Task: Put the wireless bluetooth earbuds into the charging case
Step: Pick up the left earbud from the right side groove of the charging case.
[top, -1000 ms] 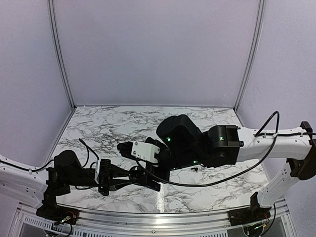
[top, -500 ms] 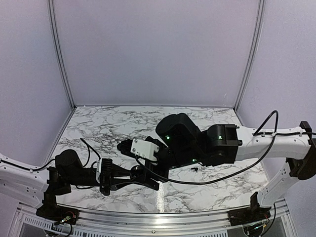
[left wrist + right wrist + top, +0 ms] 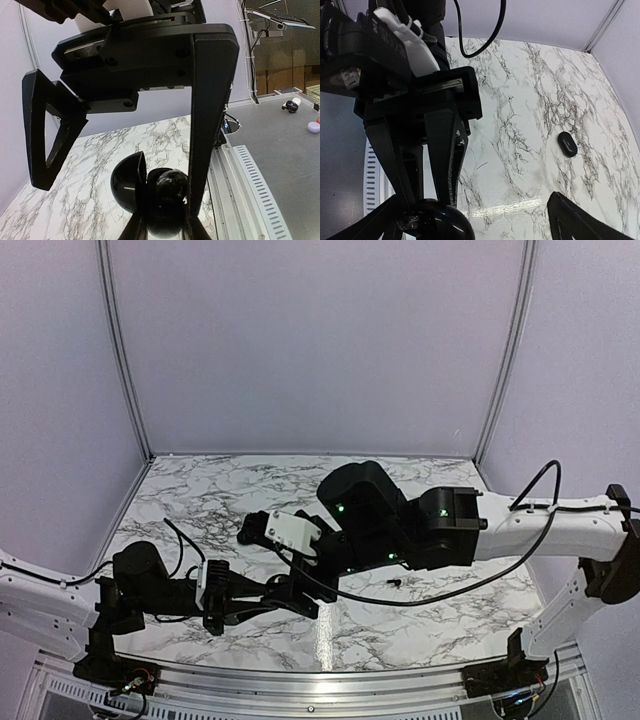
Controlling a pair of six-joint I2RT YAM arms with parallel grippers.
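The charging case (image 3: 161,212) is glossy black, its round lid (image 3: 126,182) hinged open to the left. My left gripper (image 3: 164,220) is shut on the case's base and holds it high over the marble near the front edge. A dull rounded lump (image 3: 172,181) sits in the case's well; I cannot tell what it is. My right gripper (image 3: 480,222) stands open just above, its fingers (image 3: 207,110) straddling the case (image 3: 437,222), nothing between them but the case below. One earbud (image 3: 567,143) lies on the marble to the right (image 3: 397,582).
The table's front edge with its slotted metal rail (image 3: 250,175) runs just beside the case. The right arm's bulky black forearm (image 3: 400,525) hangs over the table's middle. Lilac walls (image 3: 320,340) close the back and sides.
The right arm has lifted and drawn back a little, its wrist now higher above the case. The left gripper has not moved, still holding the case.
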